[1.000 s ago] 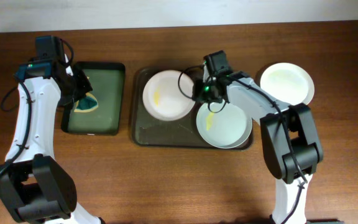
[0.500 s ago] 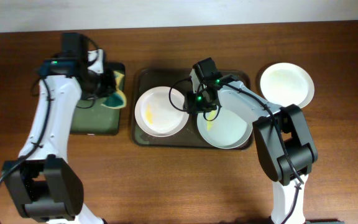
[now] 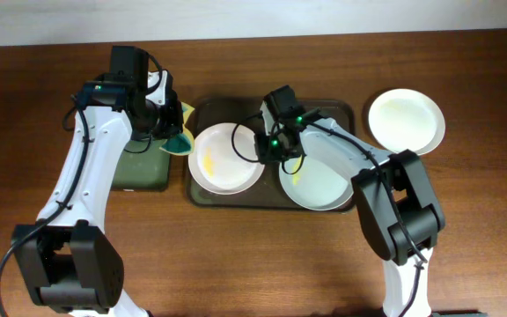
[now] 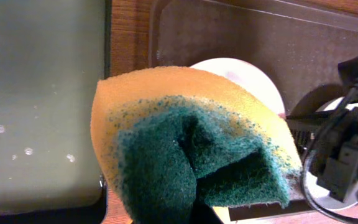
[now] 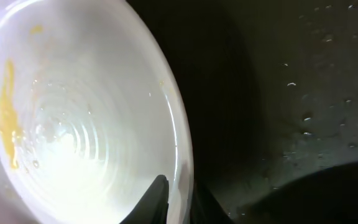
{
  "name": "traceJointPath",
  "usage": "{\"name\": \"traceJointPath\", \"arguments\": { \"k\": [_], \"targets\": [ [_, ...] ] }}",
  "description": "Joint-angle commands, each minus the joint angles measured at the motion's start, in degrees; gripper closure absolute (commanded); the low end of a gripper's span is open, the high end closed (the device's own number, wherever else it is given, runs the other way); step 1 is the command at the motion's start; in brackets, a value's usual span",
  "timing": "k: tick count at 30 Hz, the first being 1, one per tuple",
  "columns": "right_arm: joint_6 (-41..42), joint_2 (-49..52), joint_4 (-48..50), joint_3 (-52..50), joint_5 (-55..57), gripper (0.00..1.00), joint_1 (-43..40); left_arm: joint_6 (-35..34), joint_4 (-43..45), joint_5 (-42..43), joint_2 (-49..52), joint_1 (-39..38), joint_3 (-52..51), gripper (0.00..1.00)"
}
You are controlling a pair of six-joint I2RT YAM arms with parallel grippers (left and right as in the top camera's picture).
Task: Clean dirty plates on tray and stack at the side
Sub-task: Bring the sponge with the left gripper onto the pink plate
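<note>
Moved: within a second the left arm has swung right, carrying the sponge (image 3: 179, 136) off the basin (image 3: 139, 172) to the tray's left rim; the left plate (image 3: 223, 163) has slid toward the tray's front left.
Table (image 3: 236, 264): brown wood, with basin, tray and one plate side by side on it.
Tray (image 3: 236, 199): dark, at mid-table, holding two plates.
Basin: left of the tray, with green liquid in it.
Left plate: in the tray's left half, with a yellow smear on its left side.
Right plate (image 3: 324, 180): in the tray's right half, with a yellow streak near its upper left edge.
Third plate (image 3: 406, 117): on the bare table, right of the tray.
Sponge: yellow with a green scouring face, folded, over the gap between basin and tray.
Left gripper (image 3: 167, 123): pinched on the folded sponge.
Right gripper (image 3: 267, 145): closing on the left plate's right rim, one finger (image 5: 156, 196) inside the plate.
</note>
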Motion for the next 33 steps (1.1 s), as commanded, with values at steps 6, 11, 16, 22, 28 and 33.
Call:
{"name": "traceJointPath", "arguments": {
  "k": [6,11,16,22,28,33],
  "targets": [
    [0.07,2.23,0.26,-0.20,2.03,0.93,1.07,-0.31,0.90,2.05,0.44,-2.62,-3.50,1.00],
    [2.45,2.21,0.35,-0.17,2.25,0.96,0.33,-5.51,6.84,2.14,0.44,-4.85,-9.60,1.00],
    [3.54,2.16,0.20,-0.17,1.97,0.96,-0.52,-13.46,16.22,2.08,0.44,-8.52,-14.84,1.00],
    [6.32,2.16,0.17,-0.17,1.84,0.96,-0.72,-23.28,22.08,-2.47,0.68,-11.56,-17.75,1.00],
    [6.32,2.16,0.20,-0.17,1.99,0.96,-1.01,-27.08,22.23,-4.66,1.97,-11.87,-17.86,1.00],
    [6.32,2.16,-0.68,-0.17,2.01,0.96,-1.90,-29.05,22.29,-5.55,4.90,-11.69,-17.86,1.00]
  ]
}}
